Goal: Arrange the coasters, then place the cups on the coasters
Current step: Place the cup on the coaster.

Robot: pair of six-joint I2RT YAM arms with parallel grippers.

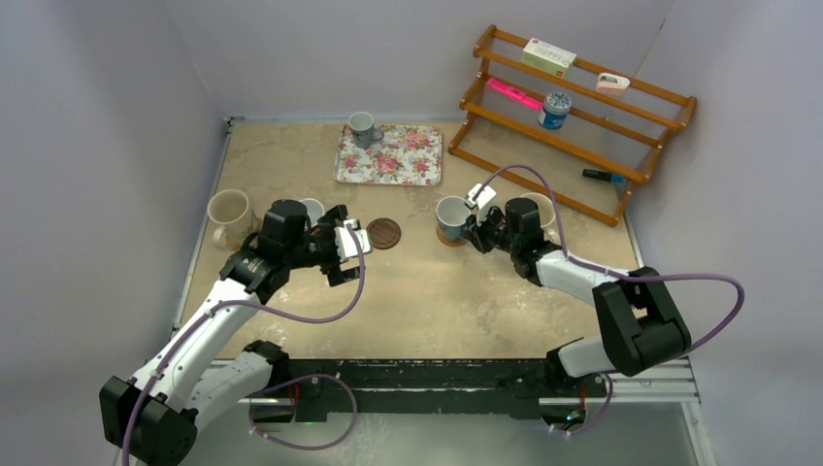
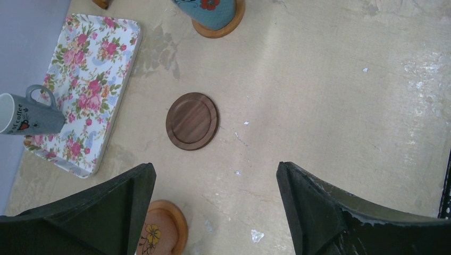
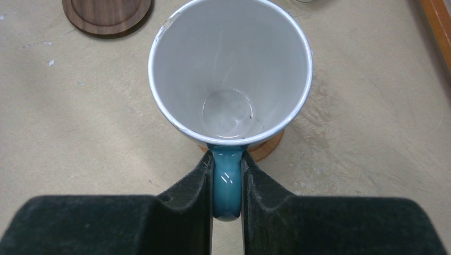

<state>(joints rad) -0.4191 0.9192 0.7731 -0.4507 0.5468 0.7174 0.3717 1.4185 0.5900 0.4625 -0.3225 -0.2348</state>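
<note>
Mug (image 3: 230, 69) on coaster (image 3: 268, 149), right hand (image 3: 227, 162) gripping handle

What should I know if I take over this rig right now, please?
Left claw: open, empty, beside the bare dark brown round wooden coaster.
Right claw: shut on the handle of the light blue ceramic mug.
Done: that mug stands on a tan round coaster.
To do: small grey-blue mug, on the floral rectangular tray, needs a coaster.
Unclear: coasters under cream mug at left, cream mug at right.
Next, likely: release it.
</note>
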